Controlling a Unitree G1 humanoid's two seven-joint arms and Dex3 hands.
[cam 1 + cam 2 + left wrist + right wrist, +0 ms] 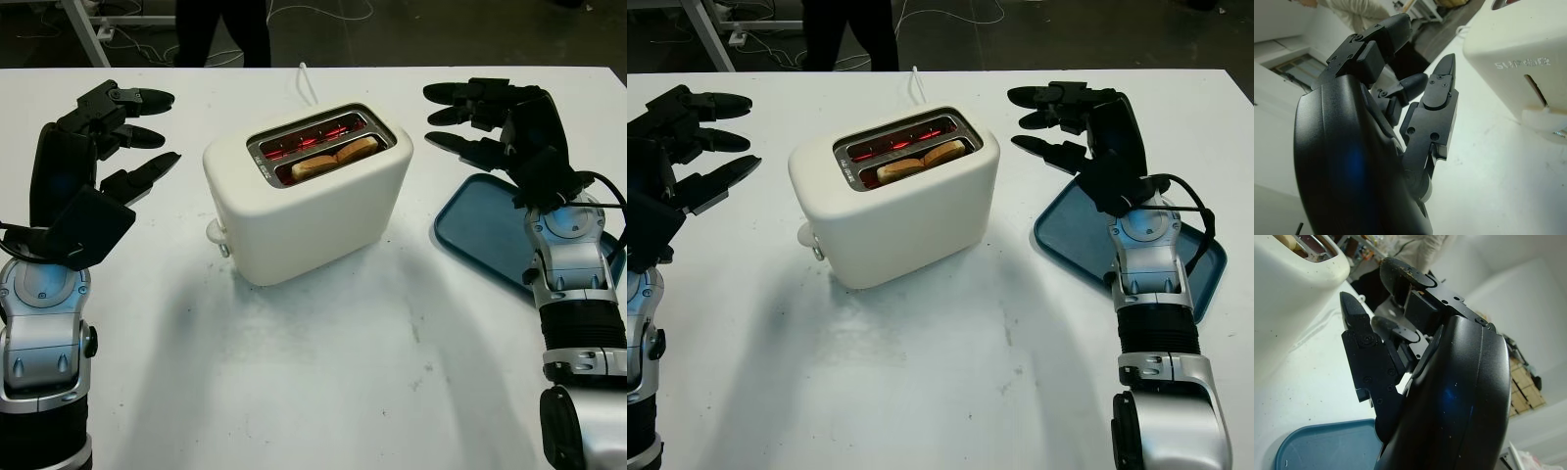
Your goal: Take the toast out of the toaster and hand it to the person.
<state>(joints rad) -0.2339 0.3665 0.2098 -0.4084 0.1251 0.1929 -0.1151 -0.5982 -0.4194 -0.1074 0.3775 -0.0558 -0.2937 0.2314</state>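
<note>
Left eye view: browned toast (333, 157) in cream rounded toaster (309, 201); both hands (118, 132) (480, 117) open.

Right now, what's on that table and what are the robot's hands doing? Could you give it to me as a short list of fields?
toaster: cream, mid-table, slots glowing red
toast: sitting low in the near slot
tray: blue, on the table beside the toaster, on the robot's right
left hand: open, raised beside the toaster, holding nothing
right hand: open, raised over the tray's far end
person: dark legs standing beyond the table's far edge
</note>
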